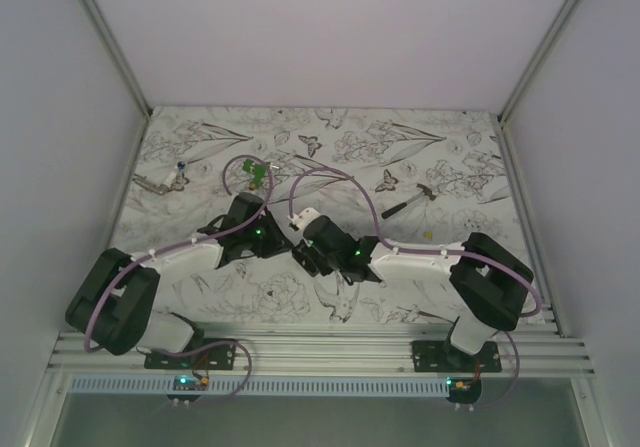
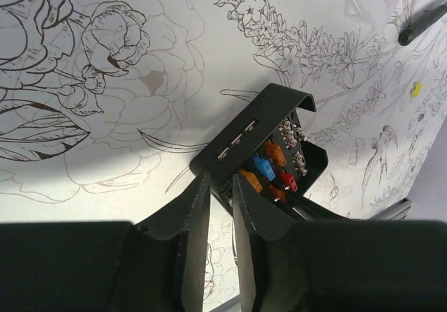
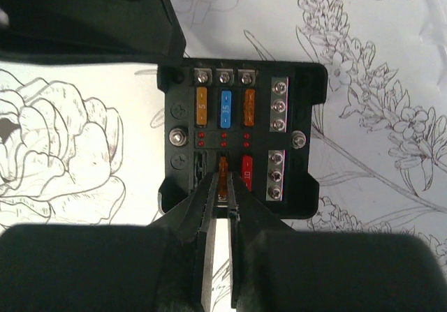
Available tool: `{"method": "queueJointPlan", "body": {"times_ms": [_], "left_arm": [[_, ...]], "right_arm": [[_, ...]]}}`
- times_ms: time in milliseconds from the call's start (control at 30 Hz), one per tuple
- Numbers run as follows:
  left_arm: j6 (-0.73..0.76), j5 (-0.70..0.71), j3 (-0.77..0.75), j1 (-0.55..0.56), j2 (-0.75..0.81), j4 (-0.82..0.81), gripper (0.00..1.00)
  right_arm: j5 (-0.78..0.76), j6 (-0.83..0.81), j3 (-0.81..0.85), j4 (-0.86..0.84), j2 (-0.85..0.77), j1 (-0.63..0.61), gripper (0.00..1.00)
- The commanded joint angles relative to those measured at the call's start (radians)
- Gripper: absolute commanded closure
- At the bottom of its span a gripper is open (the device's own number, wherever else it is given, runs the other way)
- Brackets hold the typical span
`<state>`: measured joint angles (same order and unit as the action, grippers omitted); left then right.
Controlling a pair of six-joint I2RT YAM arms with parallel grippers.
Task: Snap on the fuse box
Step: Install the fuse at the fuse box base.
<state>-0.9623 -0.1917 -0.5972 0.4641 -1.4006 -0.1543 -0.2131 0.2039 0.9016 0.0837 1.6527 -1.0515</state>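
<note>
Two grippers meet at the fuse box (image 3: pixel 244 141), which lies open on the floral table (image 1: pixel 400 147) between them, fuses uncovered. The right gripper (image 3: pixel 223 190), jaws a sliver apart, straddles an orange fuse (image 3: pixel 223 165) in its near row. The left gripper (image 2: pixel 218 183), narrowly parted, sits at its corner. Whether either actually grips is unclear.
</note>
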Motion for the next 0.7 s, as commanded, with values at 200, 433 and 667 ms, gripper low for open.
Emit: {"method": "queueJointPlan", "body": {"times_ms": [200,433,667], "left_arm": [[0.024,0.027,0.019,-0.005,0.069,0.038,0.69],[0.071,0.082,0.045,-0.010,0.201,0.145,0.59],[0.125,0.123,0.057,-0.012,0.308,0.235,0.45]], "right_arm": [[-0.019,0.030,0.018,0.097,-0.026,-0.007,0.73],[-0.029,0.022,0.046,0.114,-0.057,-0.005,0.67],[-0.018,0.004,0.101,0.188,-0.038,0.011,0.70]]}}
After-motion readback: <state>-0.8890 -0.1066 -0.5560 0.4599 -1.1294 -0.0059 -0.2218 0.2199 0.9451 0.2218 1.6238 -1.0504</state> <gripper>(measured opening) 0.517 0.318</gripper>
